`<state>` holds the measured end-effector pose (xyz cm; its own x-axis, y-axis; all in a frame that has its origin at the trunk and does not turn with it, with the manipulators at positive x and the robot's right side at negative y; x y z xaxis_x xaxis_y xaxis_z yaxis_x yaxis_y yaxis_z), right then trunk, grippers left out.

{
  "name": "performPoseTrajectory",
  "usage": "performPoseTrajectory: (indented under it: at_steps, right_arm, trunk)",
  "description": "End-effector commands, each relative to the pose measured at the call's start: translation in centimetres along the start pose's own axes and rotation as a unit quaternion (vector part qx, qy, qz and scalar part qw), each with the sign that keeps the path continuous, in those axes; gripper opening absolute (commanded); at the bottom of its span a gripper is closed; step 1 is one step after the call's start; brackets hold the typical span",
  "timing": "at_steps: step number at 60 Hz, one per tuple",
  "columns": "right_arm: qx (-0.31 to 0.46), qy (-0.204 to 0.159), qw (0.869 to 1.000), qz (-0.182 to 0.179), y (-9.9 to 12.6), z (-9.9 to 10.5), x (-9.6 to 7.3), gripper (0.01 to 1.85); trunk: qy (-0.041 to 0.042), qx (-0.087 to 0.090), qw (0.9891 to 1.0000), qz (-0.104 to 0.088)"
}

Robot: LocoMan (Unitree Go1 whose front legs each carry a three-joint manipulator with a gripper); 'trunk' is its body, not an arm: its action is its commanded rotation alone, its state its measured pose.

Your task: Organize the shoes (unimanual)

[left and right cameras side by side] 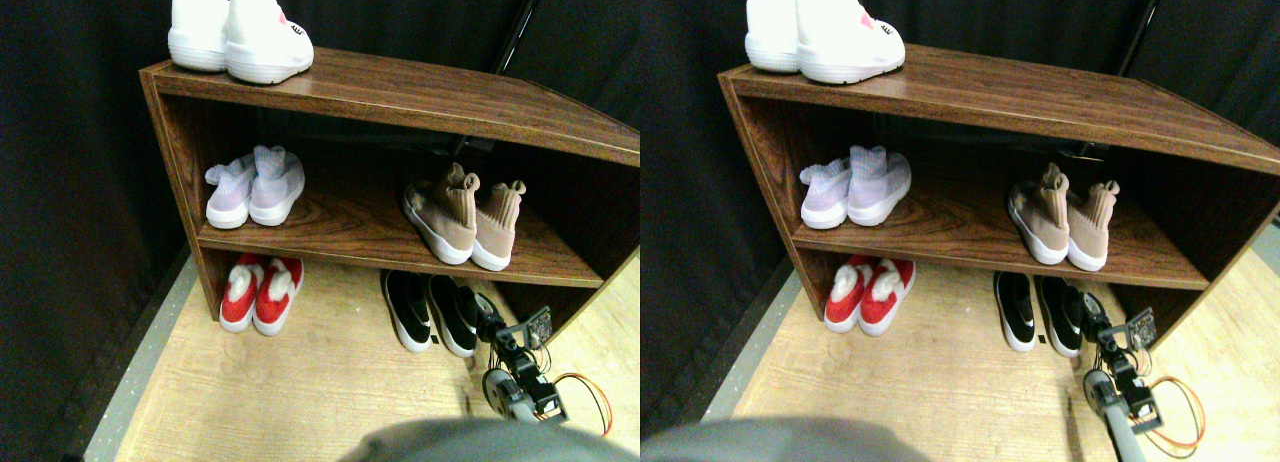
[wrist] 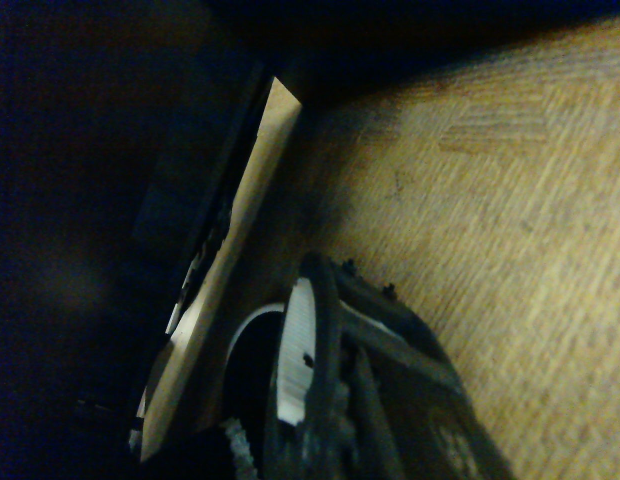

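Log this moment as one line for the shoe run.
stage: at black pair | right hand at black shoes on floor | tan pair on middle shelf | grip: unclear

dark skeletal right manipulator (left and right cameras side by side: 515, 367) with grey round motor housing and orange cables.

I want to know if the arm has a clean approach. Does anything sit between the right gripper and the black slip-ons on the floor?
Nothing visible does. The right gripper is already right beside the nearer shoe of the black slip-ons under the shelf unit, with only bare floor around; whether they touch is unclear.
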<state>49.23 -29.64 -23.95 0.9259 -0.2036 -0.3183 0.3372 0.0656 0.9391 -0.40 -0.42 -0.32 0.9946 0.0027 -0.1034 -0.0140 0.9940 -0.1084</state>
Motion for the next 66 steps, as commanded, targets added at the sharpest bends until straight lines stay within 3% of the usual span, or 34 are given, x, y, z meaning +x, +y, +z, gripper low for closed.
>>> performPoseTrajectory:
  at_steps: [1,27,35,66]
  right_arm:
    - [-0.014,0.023,0.999,0.032,1.0,-0.4,-0.1,0.06]
    - [0.002,0.028,0.999,0.032,1.3,-1.9,-1.4,0.06]
    - [0.014,0.045,0.998,0.04,1.3,-2.2,-1.6,0.06]
    - [0.01,0.05,0.998,0.04,1.1,-2.9,-2.2,0.06]
  trunk:
    - [0.0092,-0.011,0.9999,0.009]
    - [0.006,-0.013,0.9998,0.011]
    - [0.0046,-0.015,0.9998,0.013]
    - [0.0072,-0.016,0.9998,0.012]
